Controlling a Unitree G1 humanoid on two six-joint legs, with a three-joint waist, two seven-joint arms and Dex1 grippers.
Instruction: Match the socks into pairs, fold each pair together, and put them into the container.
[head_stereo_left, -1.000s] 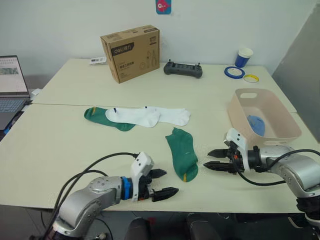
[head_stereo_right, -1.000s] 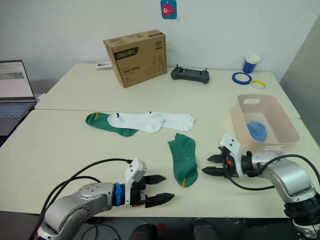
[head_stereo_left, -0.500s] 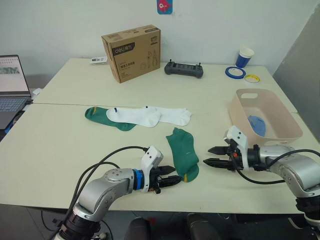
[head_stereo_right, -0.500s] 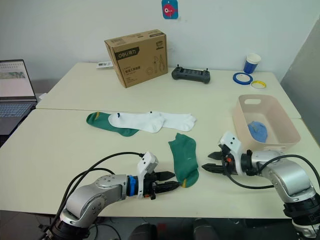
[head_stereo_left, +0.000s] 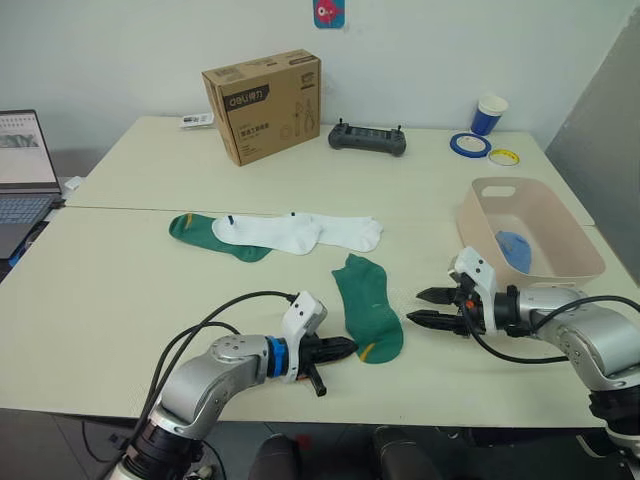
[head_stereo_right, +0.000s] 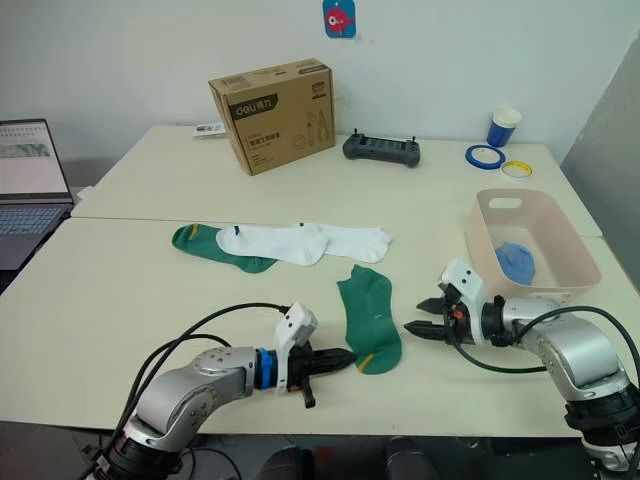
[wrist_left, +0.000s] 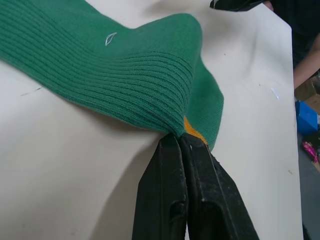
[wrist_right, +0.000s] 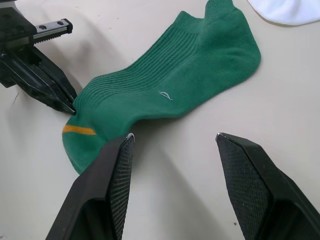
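One dark green sock (head_stereo_left: 368, 306) flat on the desk (head_stereo_left: 120, 290), soft and limp, pinched at its yellow-marked toe edge by the closed left claw (head_stereo_left: 345, 348), with the right claw (head_stereo_left: 418, 307) spread open just beside it.

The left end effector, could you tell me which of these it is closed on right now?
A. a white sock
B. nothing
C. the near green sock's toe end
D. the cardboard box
C: the left end effector is shut, pinching the near green sock at its toe edge, beside the yellow mark.
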